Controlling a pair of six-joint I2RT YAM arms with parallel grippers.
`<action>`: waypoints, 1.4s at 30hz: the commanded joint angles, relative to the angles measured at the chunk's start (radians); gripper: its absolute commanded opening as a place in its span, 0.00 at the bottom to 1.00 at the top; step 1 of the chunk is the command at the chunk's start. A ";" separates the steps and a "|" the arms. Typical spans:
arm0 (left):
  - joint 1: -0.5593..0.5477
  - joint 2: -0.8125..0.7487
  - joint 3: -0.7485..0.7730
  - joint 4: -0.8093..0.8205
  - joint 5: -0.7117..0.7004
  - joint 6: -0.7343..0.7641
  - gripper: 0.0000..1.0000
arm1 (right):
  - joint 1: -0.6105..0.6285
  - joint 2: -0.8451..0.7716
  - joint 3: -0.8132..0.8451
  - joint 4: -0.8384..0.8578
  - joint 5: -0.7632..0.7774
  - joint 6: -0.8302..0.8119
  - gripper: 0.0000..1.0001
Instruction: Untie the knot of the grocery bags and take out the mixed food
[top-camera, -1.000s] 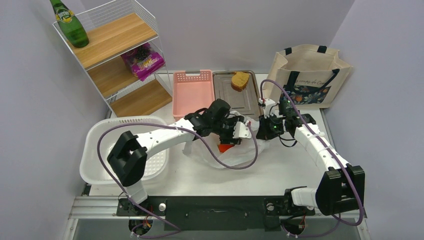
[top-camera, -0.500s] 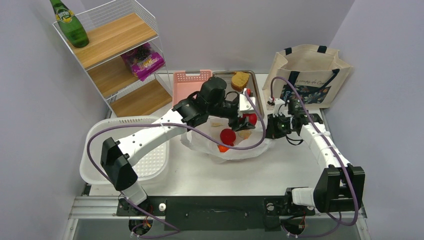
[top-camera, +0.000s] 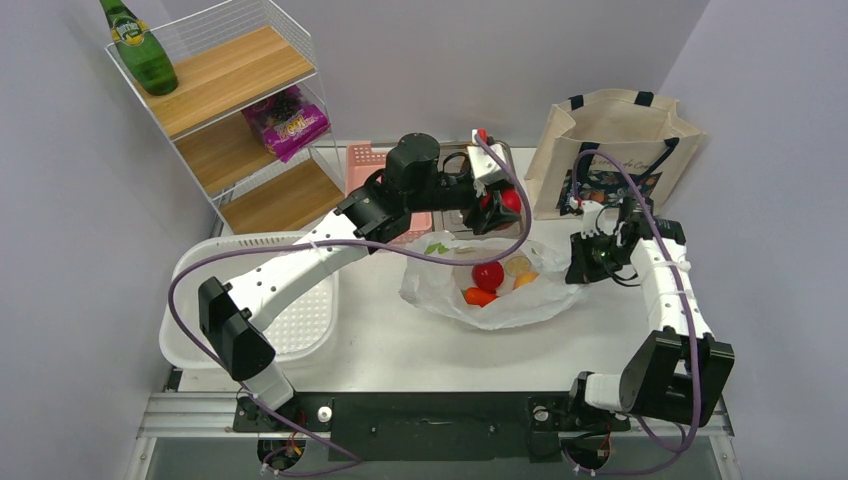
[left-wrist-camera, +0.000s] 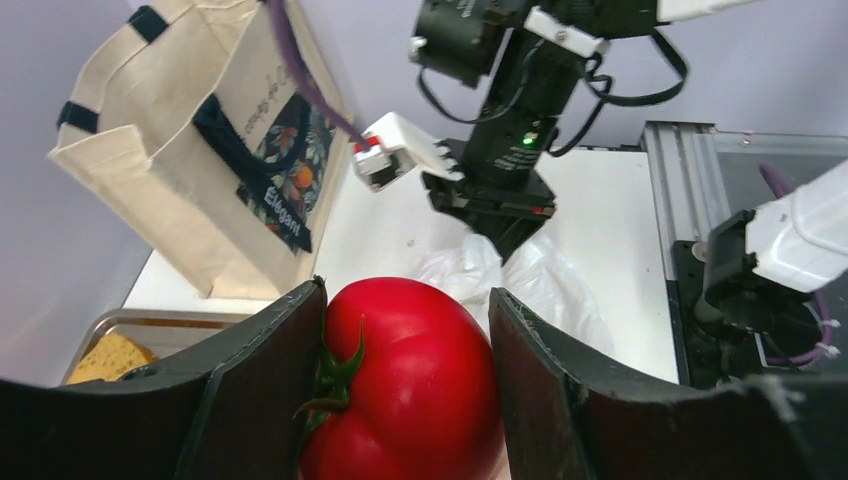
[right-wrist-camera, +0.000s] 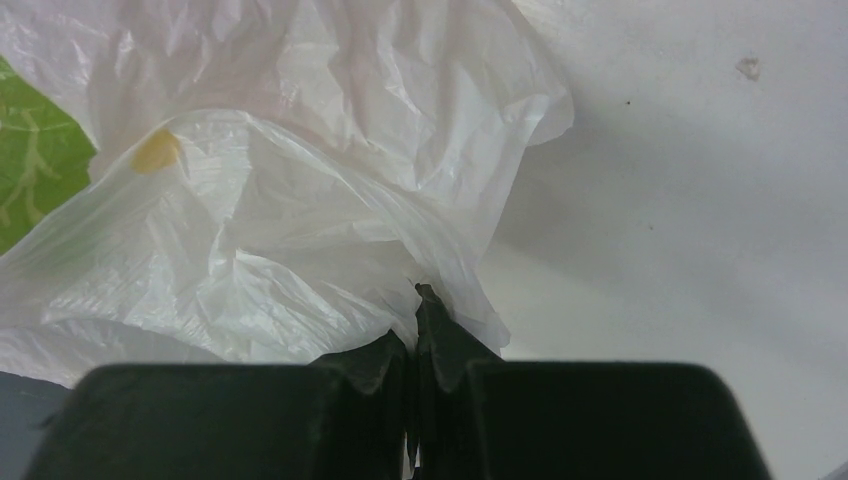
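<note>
The red tomato (left-wrist-camera: 410, 375) is pinched between the fingers of the left gripper (left-wrist-camera: 403, 300) and held raised at 12 o'clock from the plastic bag (top-camera: 545, 297). The bag is spread open on the table (top-camera: 400, 345), and a red round fruit (top-camera: 488, 275) is seen inside it. The bag's 3 o'clock edge is clamped in the right gripper (right-wrist-camera: 418, 320), whose jaws are pressed together on the film. The canvas tote (top-camera: 620, 150) is stood at 1 o'clock.

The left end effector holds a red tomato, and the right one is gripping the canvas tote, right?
No. The left end effector does hold the red tomato, but the right end effector pinches the thin plastic bag instead; the right wrist view shows it.
</note>
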 joint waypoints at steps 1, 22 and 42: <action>0.058 -0.072 0.015 0.064 -0.080 -0.072 0.00 | -0.026 0.009 0.052 -0.062 0.005 -0.076 0.00; 0.928 -0.626 -0.580 -1.030 -0.169 0.816 0.00 | 0.161 0.118 0.125 0.057 -0.034 0.073 0.00; 0.974 -0.533 -0.941 -0.453 -0.113 0.718 0.61 | 0.239 0.010 0.029 0.037 0.020 0.006 0.00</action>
